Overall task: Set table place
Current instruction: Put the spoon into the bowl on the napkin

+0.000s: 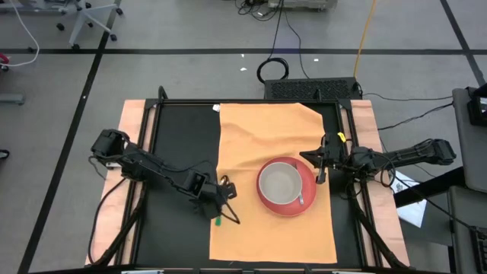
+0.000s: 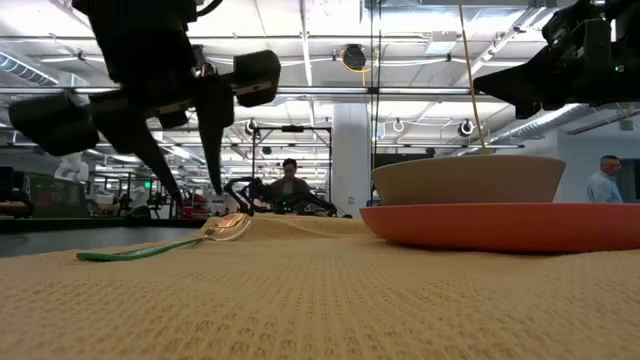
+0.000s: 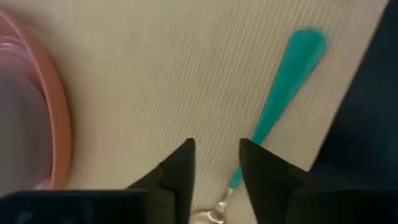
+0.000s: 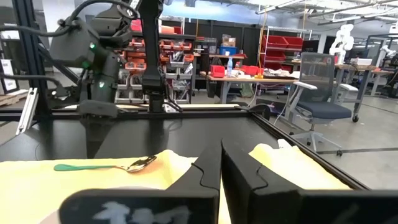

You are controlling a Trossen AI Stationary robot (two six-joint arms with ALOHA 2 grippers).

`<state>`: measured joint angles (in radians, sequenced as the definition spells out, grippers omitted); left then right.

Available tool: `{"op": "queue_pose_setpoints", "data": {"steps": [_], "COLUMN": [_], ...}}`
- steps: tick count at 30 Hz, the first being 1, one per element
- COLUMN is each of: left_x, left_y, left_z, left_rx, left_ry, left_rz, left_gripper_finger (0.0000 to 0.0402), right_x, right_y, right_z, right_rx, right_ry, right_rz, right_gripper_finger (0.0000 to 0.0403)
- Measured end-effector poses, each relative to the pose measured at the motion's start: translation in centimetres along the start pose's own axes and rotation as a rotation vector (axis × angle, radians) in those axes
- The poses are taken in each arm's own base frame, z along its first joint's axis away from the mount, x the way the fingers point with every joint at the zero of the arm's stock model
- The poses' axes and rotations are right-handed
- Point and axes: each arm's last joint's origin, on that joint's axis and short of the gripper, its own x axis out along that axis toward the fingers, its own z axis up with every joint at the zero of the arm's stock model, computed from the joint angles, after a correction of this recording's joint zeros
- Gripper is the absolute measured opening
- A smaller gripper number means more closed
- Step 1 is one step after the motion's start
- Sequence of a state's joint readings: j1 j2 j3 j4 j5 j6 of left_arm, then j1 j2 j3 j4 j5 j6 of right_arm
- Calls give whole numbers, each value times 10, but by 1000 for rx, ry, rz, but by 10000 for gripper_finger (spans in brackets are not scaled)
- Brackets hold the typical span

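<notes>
The big orange-tan cloth mat lies flat on the black table top, a bit right of the middle. It has small wrinkles, and its far right corner is bent. Its far edge is close to the far side of the table, and its near edge comes almost to the near side. From the low view its weave looks bumpy, like a waffle.

A round red plate sits on the right half of the mat. A tan round bowl stands on the plate. I cannot see anything in the bowl. A small silver thing rests by the bowl's near right rim, but it is too small to name.

A spoon with a green handle and a shiny silver scoop lies flat on the left edge of the mat, near its near end.

The left gripper hangs just above the spoon. Its two dark fingers are a little apart, one on each side of the handle, and they hold nothing. The right gripper is at the mat's right edge, just beside the plate. Its fingers are closed together on nothing.

The left part of the black table is bare. So are the far third of the mat and its near right part.
</notes>
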<state>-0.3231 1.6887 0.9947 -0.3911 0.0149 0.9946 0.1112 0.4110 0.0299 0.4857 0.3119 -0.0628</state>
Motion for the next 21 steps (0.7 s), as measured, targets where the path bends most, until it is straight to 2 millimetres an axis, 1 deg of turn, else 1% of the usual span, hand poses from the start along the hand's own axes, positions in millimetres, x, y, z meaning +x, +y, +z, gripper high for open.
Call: {"op": "queue_pose_setpoints", "data": {"steps": [3,5,9,13,16,19,21], "left_x": [1,1,0,0,-2,-10,-16], "left_y": [-1,-1,-1,-5,-5,0,7], "left_z": [0,2,1,-3,-3,-1,4], "left_rx": [59,119,184,251,269,243,190], "left_ry": [61,67,90,143,188,201,143], "left_rz": [28,41,43,8,-4,-49,-53], "left_gripper_finger": [165,182,196,194,181,161,145], "right_x": [0,0,0,0,0,0,0], "right_y": [0,0,0,0,0,0,0], "right_z": [-1,-1,-1,-1,-1,-1,-1], "right_rx": [-2,-2,-2,-4,-3,-4,-4], "right_ry": [5,6,5,10,9,9,9], "right_rz": [0,0,0,1,1,1,1], "right_gripper_finger": [0,0,0,0,0,0,0]}}
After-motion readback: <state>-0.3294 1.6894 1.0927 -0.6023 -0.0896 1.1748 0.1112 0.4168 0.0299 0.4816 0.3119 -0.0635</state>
